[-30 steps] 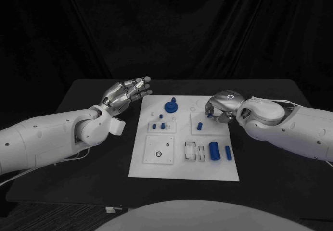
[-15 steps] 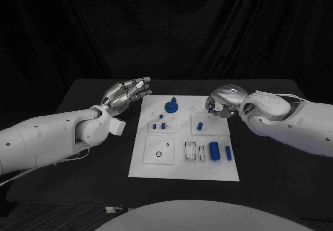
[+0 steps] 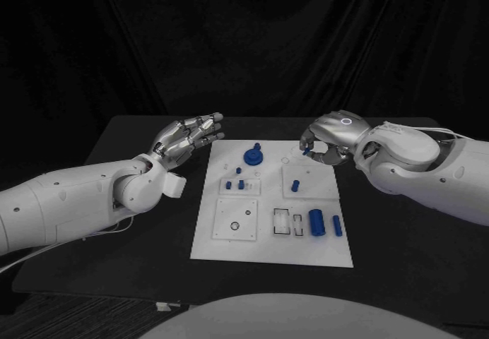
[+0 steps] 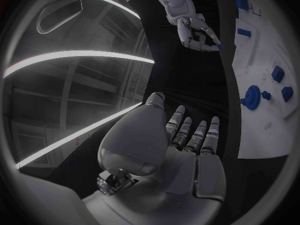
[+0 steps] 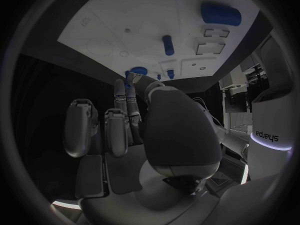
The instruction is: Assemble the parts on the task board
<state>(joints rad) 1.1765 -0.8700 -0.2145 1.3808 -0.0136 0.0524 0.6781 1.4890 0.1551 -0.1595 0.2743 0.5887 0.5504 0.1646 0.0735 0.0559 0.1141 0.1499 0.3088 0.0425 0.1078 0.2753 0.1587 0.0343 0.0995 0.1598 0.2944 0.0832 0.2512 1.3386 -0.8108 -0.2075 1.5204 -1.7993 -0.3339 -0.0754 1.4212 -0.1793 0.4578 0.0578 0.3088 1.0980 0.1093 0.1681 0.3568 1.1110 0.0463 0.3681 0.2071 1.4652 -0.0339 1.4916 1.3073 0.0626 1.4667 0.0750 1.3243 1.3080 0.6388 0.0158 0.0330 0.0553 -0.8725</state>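
The white task board [image 3: 267, 248] lies mid-table. My right hand [image 3: 332, 136] hangs above its far right corner and pinches a small blue part [image 3: 307, 150] between thumb and a finger; in the left wrist view the right hand [image 4: 195, 31] shows that blue part [image 4: 219, 47] at its fingertips. My left hand [image 3: 189, 137] is raised beside the board's far left corner, fingers apart, holding nothing. On the board stand a blue knob [image 3: 251, 155], small pegs [image 3: 234, 185], a peg [image 3: 295, 186], a thick blue cylinder [image 3: 316, 221] and a thin peg [image 3: 336, 225].
Two white inset plates [image 3: 235, 219] and rectangular slots [image 3: 280, 220] mark the board's near half. Black table [image 3: 408, 233] spreads on both sides of the board. My two forearms lie along its left and right flanks.
My right hand has risen off the board's far right area and drawn back, carrying the small blue part. The left hand has stayed where it was.
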